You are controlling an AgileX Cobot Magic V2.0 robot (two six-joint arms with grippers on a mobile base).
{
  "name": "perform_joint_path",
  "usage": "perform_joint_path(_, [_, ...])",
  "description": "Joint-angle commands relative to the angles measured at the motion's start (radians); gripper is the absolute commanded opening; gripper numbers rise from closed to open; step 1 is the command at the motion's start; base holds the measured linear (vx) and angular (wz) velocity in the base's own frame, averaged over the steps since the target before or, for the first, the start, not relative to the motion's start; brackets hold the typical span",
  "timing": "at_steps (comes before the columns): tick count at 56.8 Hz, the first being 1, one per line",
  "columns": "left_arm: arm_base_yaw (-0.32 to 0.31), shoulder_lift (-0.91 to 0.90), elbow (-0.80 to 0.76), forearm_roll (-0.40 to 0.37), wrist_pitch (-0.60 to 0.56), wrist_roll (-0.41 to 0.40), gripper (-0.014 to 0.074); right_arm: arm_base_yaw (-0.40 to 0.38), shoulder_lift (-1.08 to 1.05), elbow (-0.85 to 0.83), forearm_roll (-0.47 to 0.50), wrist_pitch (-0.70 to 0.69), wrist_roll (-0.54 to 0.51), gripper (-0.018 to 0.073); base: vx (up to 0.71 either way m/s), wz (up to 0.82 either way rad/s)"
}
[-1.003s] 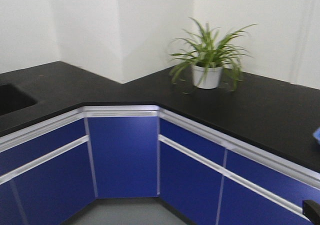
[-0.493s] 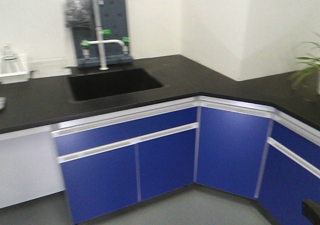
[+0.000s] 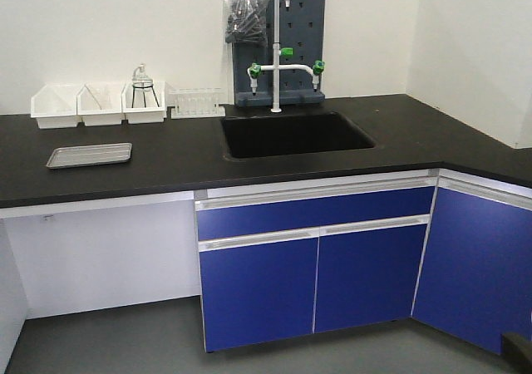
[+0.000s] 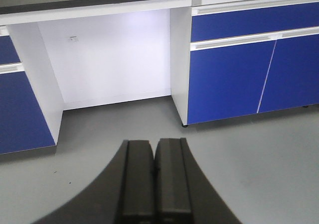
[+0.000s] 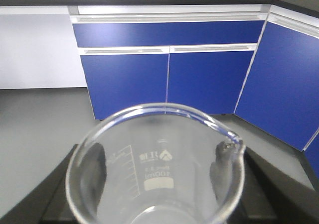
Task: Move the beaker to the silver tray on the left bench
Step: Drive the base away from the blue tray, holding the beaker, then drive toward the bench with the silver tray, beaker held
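A clear glass beaker (image 5: 157, 169) with white printed markings fills the lower half of the right wrist view. My right gripper (image 5: 158, 179) is shut on it, its dark fingers pressing the glass on both sides. The silver tray (image 3: 89, 155) lies flat on the black top of the left bench (image 3: 166, 162), left of the sink. My left gripper (image 4: 154, 179) is shut with nothing in it, hanging over the grey floor in front of the blue cabinet doors.
A black sink (image 3: 293, 133) with a white faucet (image 3: 277, 66) is set in the bench. Three white bins (image 3: 100, 105) stand against the wall; a round flask on a tripod (image 3: 143, 86) stands in the right one. A knee gap (image 3: 108, 253) opens under the tray.
The front view has swung left along the counter: the potted plant has left the frame, and the sink, bins and silver tray have come into view.
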Motion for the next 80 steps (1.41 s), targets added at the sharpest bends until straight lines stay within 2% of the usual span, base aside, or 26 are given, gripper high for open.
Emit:
perform_joint_path(1, [-0.006, -0.016, 0.028, -0.002, -0.077, -0.003, 0.0001, -0.001, -0.005, -0.031, -0.023, -0.069, -0.009, -0.0003, 0.01, 0.14])
perform_joint_path(36, [-0.006, -0.016, 0.028, -0.002, -0.077, -0.003, 0.0001, -0.001, -0.005, -0.031, -0.022, -0.069, -0.009, -0.0003, 0.04, 0.17])
perform_joint_path(80, [-0.006, -0.016, 0.028, -0.002, -0.077, -0.003, 0.0001, -0.001, -0.005, -0.031, -0.022, -0.069, -0.009, -0.0003, 0.18, 0.57])
